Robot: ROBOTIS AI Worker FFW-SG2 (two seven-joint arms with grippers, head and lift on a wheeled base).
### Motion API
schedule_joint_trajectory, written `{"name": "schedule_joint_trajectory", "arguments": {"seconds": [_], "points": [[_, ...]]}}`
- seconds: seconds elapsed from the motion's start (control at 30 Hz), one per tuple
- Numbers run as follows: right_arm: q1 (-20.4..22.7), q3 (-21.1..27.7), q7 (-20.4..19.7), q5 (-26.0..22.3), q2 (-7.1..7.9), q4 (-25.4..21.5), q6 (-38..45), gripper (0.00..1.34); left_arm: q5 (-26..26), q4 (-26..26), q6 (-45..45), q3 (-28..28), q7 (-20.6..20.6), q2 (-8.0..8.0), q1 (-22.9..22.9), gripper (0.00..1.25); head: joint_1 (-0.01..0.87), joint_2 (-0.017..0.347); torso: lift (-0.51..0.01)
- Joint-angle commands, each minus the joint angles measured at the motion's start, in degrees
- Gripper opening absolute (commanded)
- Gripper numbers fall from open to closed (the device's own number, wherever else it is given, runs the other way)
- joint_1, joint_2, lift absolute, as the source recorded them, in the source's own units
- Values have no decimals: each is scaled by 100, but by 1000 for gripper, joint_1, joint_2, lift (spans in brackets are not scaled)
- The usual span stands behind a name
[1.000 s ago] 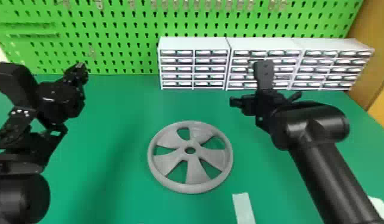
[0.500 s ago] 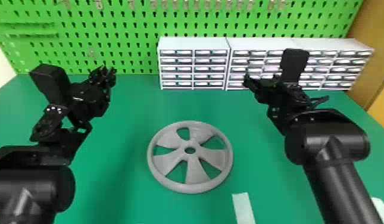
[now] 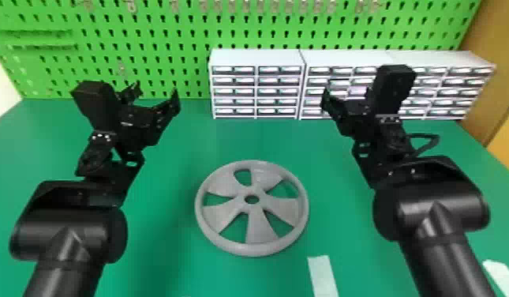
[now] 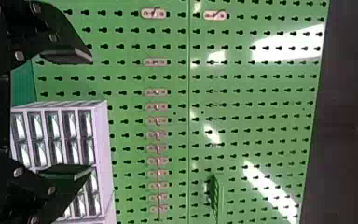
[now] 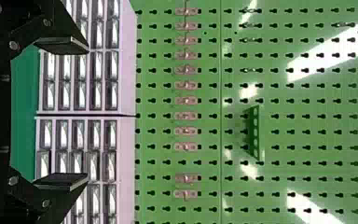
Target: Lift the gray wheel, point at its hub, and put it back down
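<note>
The gray wheel (image 3: 259, 229) lay flat on the green table (image 3: 162, 237), its hub (image 3: 242, 200) facing up. It seemed light and stiff, probably plastic, sturdy enough but smooth enough to slip; opposite sides of the rim (image 3: 253, 249) looked the best hold. Either side of it, the two arms stretched forward, angled past the wheel toward the white drawers (image 3: 257, 58) and green pegboard (image 3: 154, 59). The left gripper (image 3: 157, 93) and right gripper (image 5: 86, 113) both had fingers spread around nothing.
</note>
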State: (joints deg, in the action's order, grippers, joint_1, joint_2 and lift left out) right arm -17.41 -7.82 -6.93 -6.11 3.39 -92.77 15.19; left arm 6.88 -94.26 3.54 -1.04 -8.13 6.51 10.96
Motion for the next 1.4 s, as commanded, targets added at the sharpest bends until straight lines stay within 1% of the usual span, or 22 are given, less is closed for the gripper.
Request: {"name": "schedule_joint_trajectory", "arguments": {"seconds": [0.0, 0.1, 0.23, 0.37, 0.43, 0.5, 0.57, 0.63, 0.73, 1.07, 1.23, 1.37], "points": [[177, -158, -283, 14, 48, -13, -350, 1057, 32, 180, -2, -186, 57, 0, 143, 1055, 692, 48, -88], [274, -281, -564, 22, 74, -13, -464, 1103, -3, 294, -2, -345, 145, 0, 266, 1060, 692, 48, -88], [344, -369, -652, 128, 100, -4, -579, 1172, -47, 338, -2, -547, 461, 0, 328, 1051, 692, 48, -88], [406, -369, -661, 242, 153, 13, -728, 1190, -73, 364, -2, -608, 549, 0, 354, 1002, 692, 48, -88], [406, -352, -652, 225, 179, 13, -728, 1190, -108, 373, -2, -600, 523, 0, 346, 973, 692, 48, -88], [388, -343, -652, 163, 197, 48, -737, 1193, -108, 373, -11, -564, 470, 0, 346, 968, 692, 48, -88], [370, -325, -564, 119, 223, 101, -781, 1197, -108, 382, -11, -503, 409, 0, 337, 970, 692, 48, -88], [362, -255, -388, 128, 223, 215, -1000, 1218, -108, 390, -11, -476, 400, 0, 337, 970, 692, 48, -88], [362, -229, -283, 119, 215, 338, -1229, 1259, -108, 390, -11, -415, 400, 0, 302, 965, 692, 48, -88], [318, -185, -221, 22, 206, 426, -1220, 1264, -3, 390, -11, -292, 259, 0, 266, 970, 692, 48, -88], [221, -141, -116, -30, 206, 461, -1220, 1264, 6, 382, 50, -230, 57, 0, 354, 970, 692, 48, -88], [1, -123, -45, -57, 232, 523, -1229, 1275, -3, 303, 42, -116, -22, 0, 486, 968, 692, 48, -88]]}}
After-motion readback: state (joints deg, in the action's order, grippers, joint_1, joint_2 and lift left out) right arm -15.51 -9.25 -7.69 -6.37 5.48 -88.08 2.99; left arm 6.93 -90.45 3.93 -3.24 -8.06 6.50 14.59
